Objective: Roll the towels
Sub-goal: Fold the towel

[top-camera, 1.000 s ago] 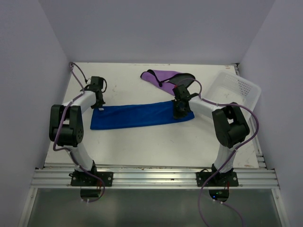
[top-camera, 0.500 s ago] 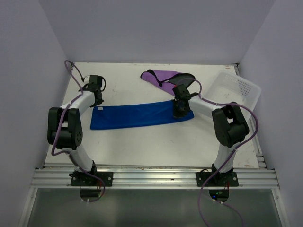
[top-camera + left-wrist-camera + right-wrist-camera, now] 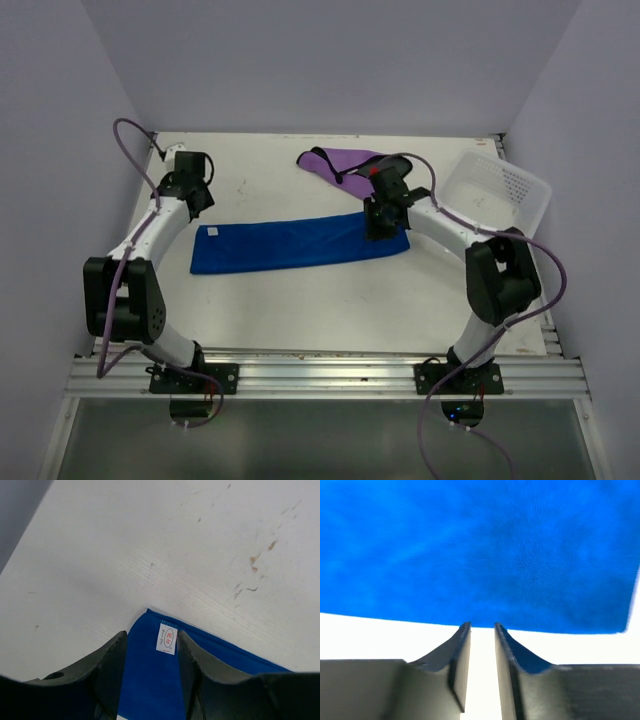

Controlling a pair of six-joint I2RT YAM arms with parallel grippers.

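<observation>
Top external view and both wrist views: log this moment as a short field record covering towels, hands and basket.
blue towel: lying flat as a long strip, not rolled
purple towel: bunched at the far side, no hand on it
left hand: open, above blue towel's left corner
right hand: slightly open, nothing gripped, at blue towel's right edge
basket: white, right of purple towel

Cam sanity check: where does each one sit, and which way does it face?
Top external: high behind the bases, looking down on the white table; both arms whole, left claw, right claw, blue towel, purple towel, white basket.
Left wrist: looks down between its parted fingers at the blue towel's corner with a white label.
Right wrist: close and low, facing the blue towel's edge; fingertips slightly apart.
Shared: all three see the blue towel.
</observation>
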